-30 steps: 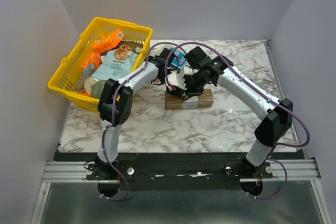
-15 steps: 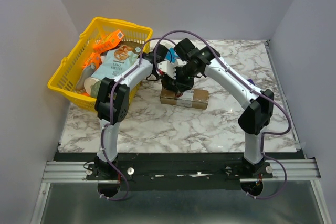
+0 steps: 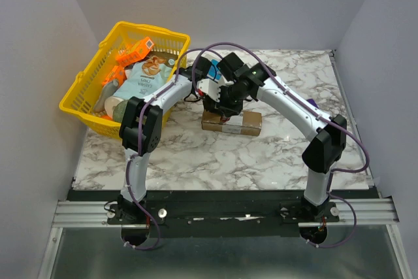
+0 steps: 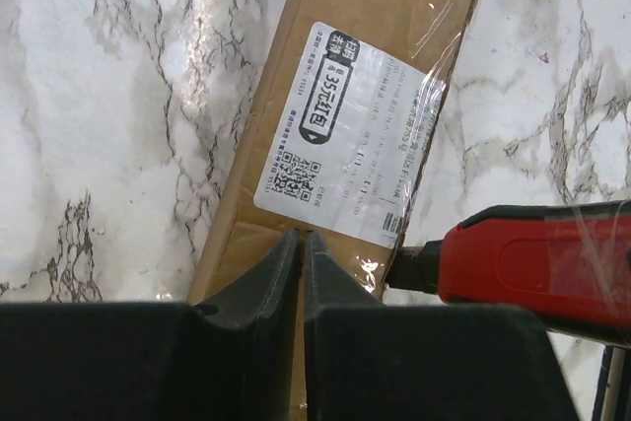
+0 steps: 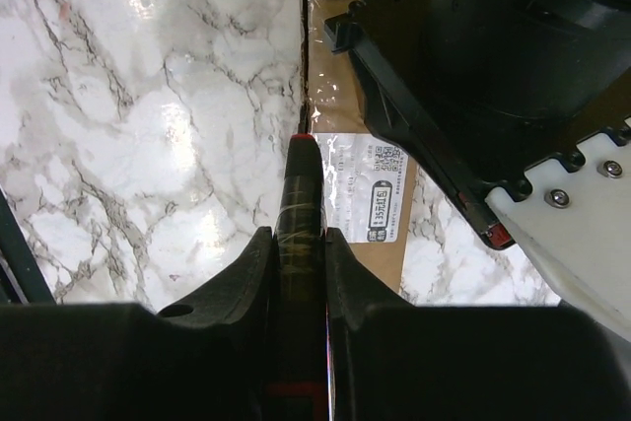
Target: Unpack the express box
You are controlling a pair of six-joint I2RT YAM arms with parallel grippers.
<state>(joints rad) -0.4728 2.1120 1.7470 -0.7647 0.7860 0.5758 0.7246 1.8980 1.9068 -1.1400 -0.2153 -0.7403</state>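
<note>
The express box (image 3: 240, 123) is a long brown carton lying on the marble table, white label up (image 4: 350, 160). My left gripper (image 4: 299, 237) is shut and empty, its fingertips down on the box top just below the label. My right gripper (image 5: 298, 234) is shut on a black-and-red cutter (image 5: 299, 206). The cutter tip (image 5: 302, 139) sits at the box's long edge beside the label. In the left wrist view the cutter's red body (image 4: 537, 263) and dark tip lie at the box's right edge. Both grippers meet over the box's left half (image 3: 219, 104).
A yellow basket (image 3: 79, 84) with packets and orange items stands at the back left, close to the left arm. The left wrist housing (image 5: 513, 56) crowds the right wrist view above the box. Side walls close in the table left and right.
Both grippers have shifted a little left over the box, and the right arm's elbow has swung inward. The box has turned slightly and moved a little left. Both grips stay the same.
</note>
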